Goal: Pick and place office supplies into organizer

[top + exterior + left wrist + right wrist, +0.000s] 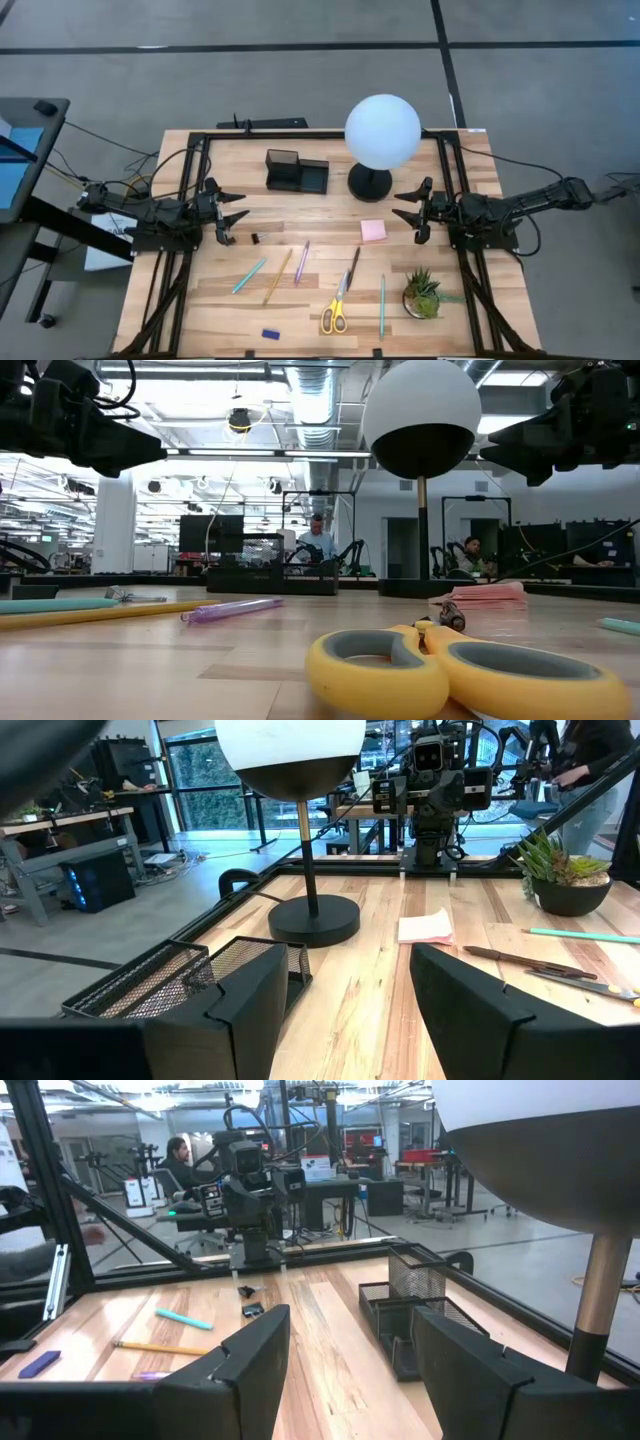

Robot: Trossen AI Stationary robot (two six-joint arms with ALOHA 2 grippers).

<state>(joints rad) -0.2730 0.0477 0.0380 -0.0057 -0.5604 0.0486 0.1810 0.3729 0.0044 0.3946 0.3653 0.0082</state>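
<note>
The office supplies lie flat on the wooden table: a teal pen [249, 276], a yellow pencil [277, 277], a purple pen [301, 262], a dark pen [353, 268], another teal pen [382, 305], yellow-handled scissors [335, 308], a pink sticky-note pad [374, 231], a blue eraser [270, 334] and a small black clip [256, 238]. The black mesh organizer [296, 170] stands at the far middle. My left gripper [236, 207] hovers open at the table's left side. Opposite it at the right side, my right gripper [405, 204] also hovers open. Both point level toward the middle.
A white globe lamp [382, 135] on a black base stands right of the organizer. A small green potted plant [422, 295] sits near the front right. A black frame [200, 140] runs around the table. People sit in the room beyond.
</note>
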